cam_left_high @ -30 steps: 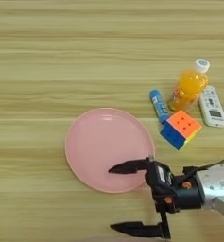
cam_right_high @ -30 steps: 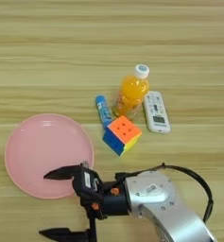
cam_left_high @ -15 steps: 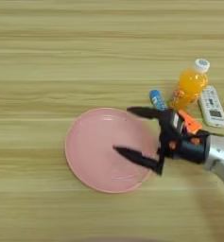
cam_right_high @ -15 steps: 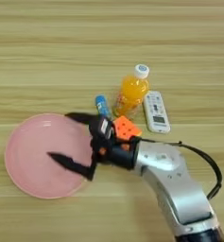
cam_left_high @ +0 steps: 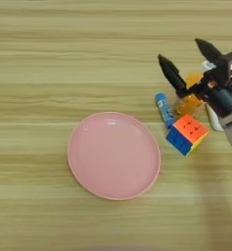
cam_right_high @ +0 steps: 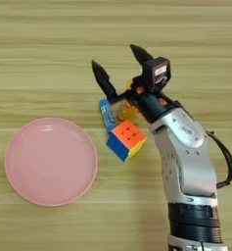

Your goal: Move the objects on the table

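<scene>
1. Lying on the light wooden tabletop [cam_left_high: 49, 59] are a round pink plate [cam_left_high: 114, 155], a Rubik's cube [cam_right_high: 127, 140] just right of it, and a short blue tube [cam_left_high: 164, 109] touching the cube's upper left.
2. The silver forearm [cam_right_high: 186, 162] shows whole in the right eye view only; the left eye view cuts it off at the edge.
3. The jaws of the right gripper [cam_right_high: 119, 64] are spread wide and grasp nothing; they sit over the orange-juice bottle [cam_right_high: 126, 111], largely hiding it, and well apart from the plate.
</scene>
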Robot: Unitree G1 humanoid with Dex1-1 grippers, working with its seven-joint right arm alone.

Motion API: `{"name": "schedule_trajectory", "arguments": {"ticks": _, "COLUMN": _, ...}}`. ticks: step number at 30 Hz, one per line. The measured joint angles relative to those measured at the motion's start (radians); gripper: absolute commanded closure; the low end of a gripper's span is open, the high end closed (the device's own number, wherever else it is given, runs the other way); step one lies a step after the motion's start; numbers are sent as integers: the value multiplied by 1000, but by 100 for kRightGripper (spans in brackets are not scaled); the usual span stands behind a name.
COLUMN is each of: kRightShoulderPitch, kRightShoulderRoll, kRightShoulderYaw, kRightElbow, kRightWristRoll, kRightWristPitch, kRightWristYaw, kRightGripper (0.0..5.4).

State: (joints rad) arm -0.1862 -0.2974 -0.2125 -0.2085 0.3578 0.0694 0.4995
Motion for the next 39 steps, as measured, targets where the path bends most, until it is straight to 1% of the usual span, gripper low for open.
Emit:
{"name": "schedule_trajectory", "arguments": {"ticks": 2, "kRightShoulderPitch": -20, "kRightShoulderRoll": 4, "kRightShoulderYaw": -30, "kRightElbow": 29, "kRightWristRoll": -20, "kRightWristPitch": -34, "kRightWristYaw": -45, "kRightGripper": 3}}
{"name": "schedule_trajectory", "arguments": {"ticks": 3, "kRightShoulderPitch": -22, "kRightShoulderRoll": 4, "kRightShoulderYaw": -33, "kRightElbow": 31, "kRightWristRoll": -23, "kRightWristPitch": -40, "kRightWristYaw": -53, "kRightGripper": 3}}
{"name": "schedule_trajectory", "arguments": {"ticks": 4, "kRightShoulderPitch": -33, "kRightShoulderRoll": 6, "kRightShoulderYaw": -41, "kRightElbow": 61, "kRightWristRoll": -47, "kRightWristPitch": -59, "kRightWristYaw": -83, "kRightGripper": 3}}
{"name": "schedule_trajectory", "arguments": {"ticks": 5, "kRightShoulderPitch": -35, "kRightShoulderRoll": 6, "kRightShoulderYaw": -45, "kRightElbow": 70, "kRightWristRoll": -57, "kRightWristPitch": -62, "kRightWristYaw": -96, "kRightGripper": 3}}
{"name": "schedule_trajectory", "arguments": {"ticks": 6, "kRightShoulderPitch": -43, "kRightShoulderRoll": 5, "kRightShoulderYaw": -57, "kRightElbow": 108, "kRightWristRoll": -84, "kRightWristPitch": -67, "kRightWristYaw": -125, "kRightGripper": 3}}
{"name": "schedule_trajectory", "arguments": {"ticks": 8, "kRightShoulderPitch": -45, "kRightShoulderRoll": 2, "kRightShoulderYaw": -57, "kRightElbow": 143, "kRightWristRoll": -120, "kRightWristPitch": -72, "kRightWristYaw": -148, "kRightGripper": 3}}
{"name": "schedule_trajectory", "arguments": {"ticks": 10, "kRightShoulderPitch": -46, "kRightShoulderRoll": -1, "kRightShoulderYaw": -52, "kRightElbow": 165, "kRightWristRoll": -140, "kRightWristPitch": -71, "kRightWristYaw": -163, "kRightGripper": 3}}
{"name": "schedule_trajectory", "arguments": {"ticks": 15, "kRightShoulderPitch": -46, "kRightShoulderRoll": -5, "kRightShoulderYaw": -24, "kRightElbow": 219, "kRightWristRoll": -159, "kRightWristPitch": 9, "kRightWristYaw": -165, "kRightGripper": 3}}
{"name": "schedule_trajectory", "arguments": {"ticks": 18, "kRightShoulderPitch": -45, "kRightShoulderRoll": -8, "kRightShoulderYaw": -14, "kRightElbow": 226, "kRightWristRoll": -163, "kRightWristPitch": 38, "kRightWristYaw": -164, "kRightGripper": 3}}
{"name": "schedule_trajectory", "arguments": {"ticks": 22, "kRightShoulderPitch": -45, "kRightShoulderRoll": -12, "kRightShoulderYaw": -12, "kRightElbow": 266, "kRightWristRoll": -175, "kRightWristPitch": 111, "kRightWristYaw": -178, "kRightGripper": 3}}
{"name": "schedule_trajectory", "arguments": {"ticks": 27, "kRightShoulderPitch": -45, "kRightShoulderRoll": -14, "kRightShoulderYaw": -14, "kRightElbow": 304, "kRightWristRoll": -183, "kRightWristPitch": 144, "kRightWristYaw": -190, "kRightGripper": 3}}
{"name": "schedule_trajectory", "arguments": {"ticks": 28, "kRightShoulderPitch": -45, "kRightShoulderRoll": -14, "kRightShoulderYaw": -14, "kRightElbow": 305, "kRightWristRoll": -183, "kRightWristPitch": 146, "kRightWristYaw": -190, "kRightGripper": 18}}
{"name": "schedule_trajectory", "arguments": {"ticks": 30, "kRightShoulderPitch": -45, "kRightShoulderRoll": -15, "kRightShoulderYaw": -13, "kRightElbow": 310, "kRightWristRoll": -183, "kRightWristPitch": 152, "kRightWristYaw": -189, "kRightGripper": 29}}
{"name": "schedule_trajectory", "arguments": {"ticks": 32, "kRightShoulderPitch": -45, "kRightShoulderRoll": -15, "kRightShoulderYaw": -11, "kRightElbow": 319, "kRightWristRoll": -187, "kRightWristPitch": 157, "kRightWristYaw": -188, "kRightGripper": 58}}
{"name": "schedule_trajectory", "arguments": {"ticks": 37, "kRightShoulderPitch": -45, "kRightShoulderRoll": -15, "kRightShoulderYaw": -8, "kRightElbow": 329, "kRightWristRoll": -193, "kRightWristPitch": 158, "kRightWristYaw": -188, "kRightGripper": 108}}
{"name": "schedule_trajectory", "arguments": {"ticks": 38, "kRightShoulderPitch": -45, "kRightShoulderRoll": -15, "kRightShoulderYaw": -8, "kRightElbow": 330, "kRightWristRoll": -194, "kRightWristPitch": 158, "kRightWristYaw": -188, "kRightGripper": 127}}
{"name": "schedule_trajectory", "arguments": {"ticks": 39, "kRightShoulderPitch": -45, "kRightShoulderRoll": -15, "kRightShoulderYaw": -8, "kRightElbow": 331, "kRightWristRoll": -194, "kRightWristPitch": 158, "kRightWristYaw": -188, "kRightGripper": 132}}
